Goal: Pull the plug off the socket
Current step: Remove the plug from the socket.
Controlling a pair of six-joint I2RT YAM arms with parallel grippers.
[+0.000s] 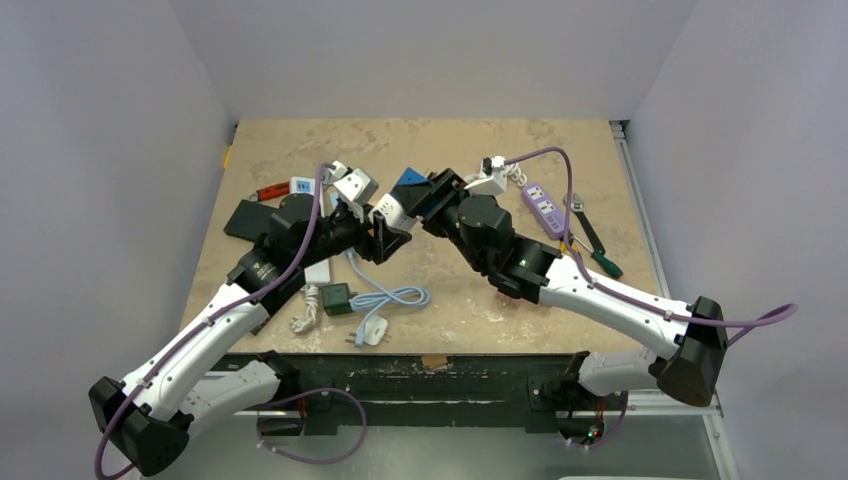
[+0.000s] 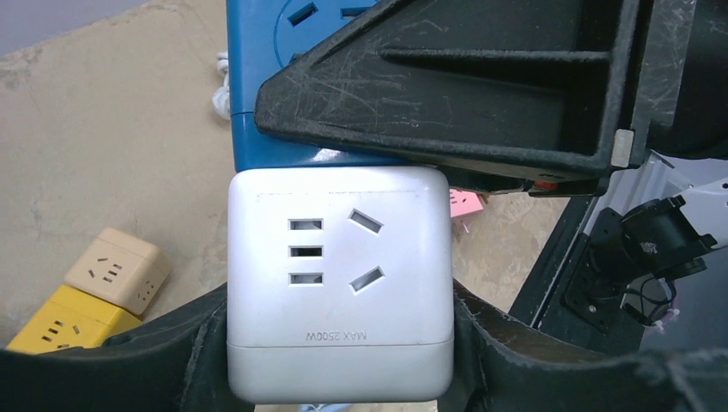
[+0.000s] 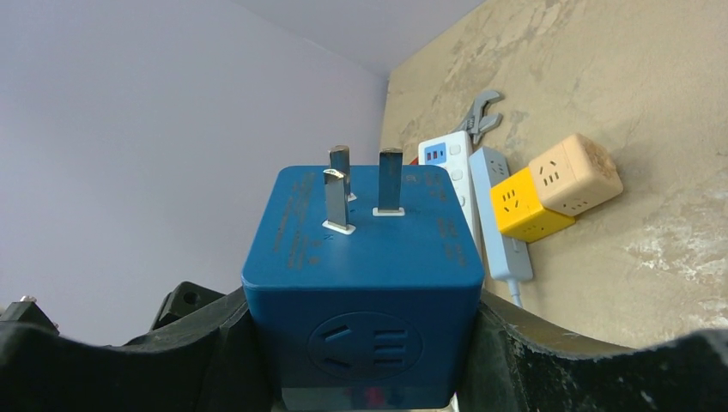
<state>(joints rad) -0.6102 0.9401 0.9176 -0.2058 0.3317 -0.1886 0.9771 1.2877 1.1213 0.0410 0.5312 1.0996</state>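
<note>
The table (image 1: 480,150) is seen to be spanned by the left arm (image 1: 200,335) and the right arm (image 1: 600,290), which are brought together above its middle. The white socket cube (image 2: 339,283) is pinched at its two sides by the fingers of the left gripper (image 2: 339,365), its slotted face left uncovered. The blue plug cube (image 3: 360,257) is clamped in the same way by the right gripper (image 3: 365,369) and is held just beyond the white cube's edge; whether the two touch cannot be told. Its three metal prongs (image 3: 388,180) are shown bare, outside any slot. On the table behind, a white power strip (image 3: 455,163) is laid beside a yellow cube (image 3: 524,204) and a beige cube (image 3: 573,172), which are set touching, and a wrench (image 3: 485,107) is found nearer the wall.
</note>
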